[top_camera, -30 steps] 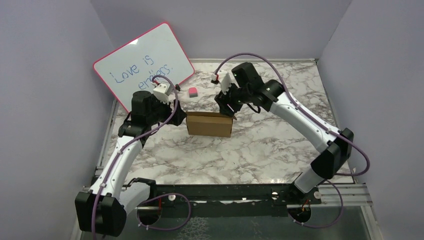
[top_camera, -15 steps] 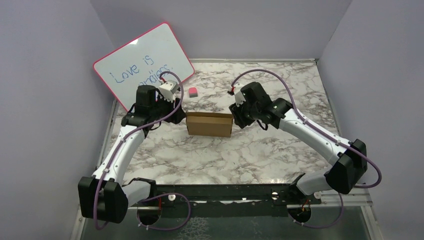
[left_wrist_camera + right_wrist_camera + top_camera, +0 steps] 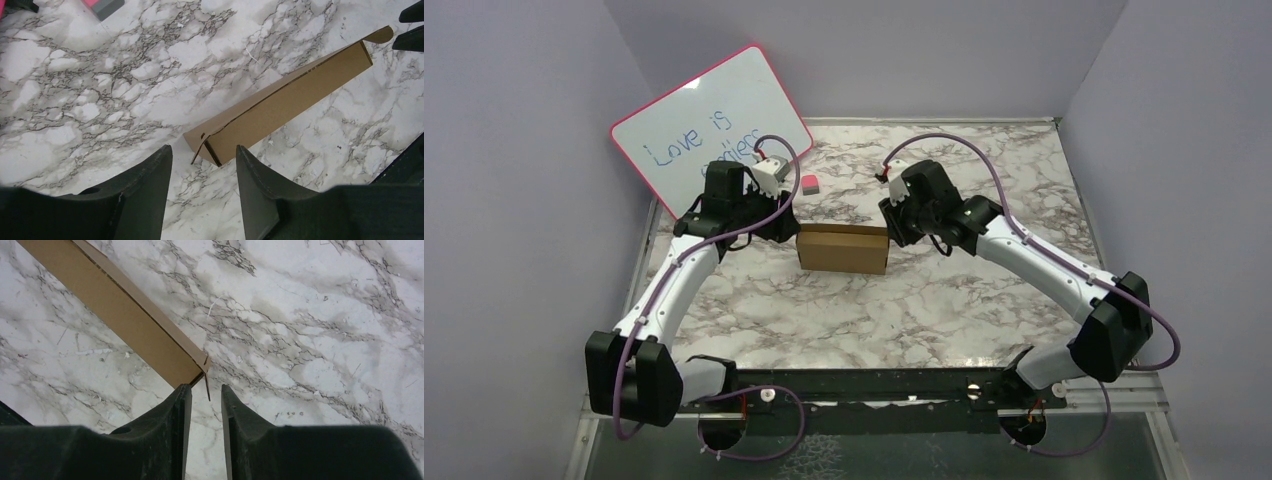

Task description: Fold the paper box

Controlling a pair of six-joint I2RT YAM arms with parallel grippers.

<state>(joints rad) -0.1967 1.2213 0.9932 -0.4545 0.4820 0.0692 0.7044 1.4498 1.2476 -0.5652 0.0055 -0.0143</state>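
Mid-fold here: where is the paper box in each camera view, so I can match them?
Top external: paper box at picture centre, lying crosswise.
Left wrist: paper box runs diagonally from lower centre to upper right.
Right wrist: paper box in upper left, its end reaching picture centre.
Shared landmark: the marble tabletop beneath it in all three.

The light is bright and even and seems to come from above. The marble table is evenly lit from edge to edge, and only a soft, pale shadow lies beside the paper box. In the wrist views the table is sharp, but the dark left fingers and right fingers look nearly black and slightly soft. The top view is less crisp.
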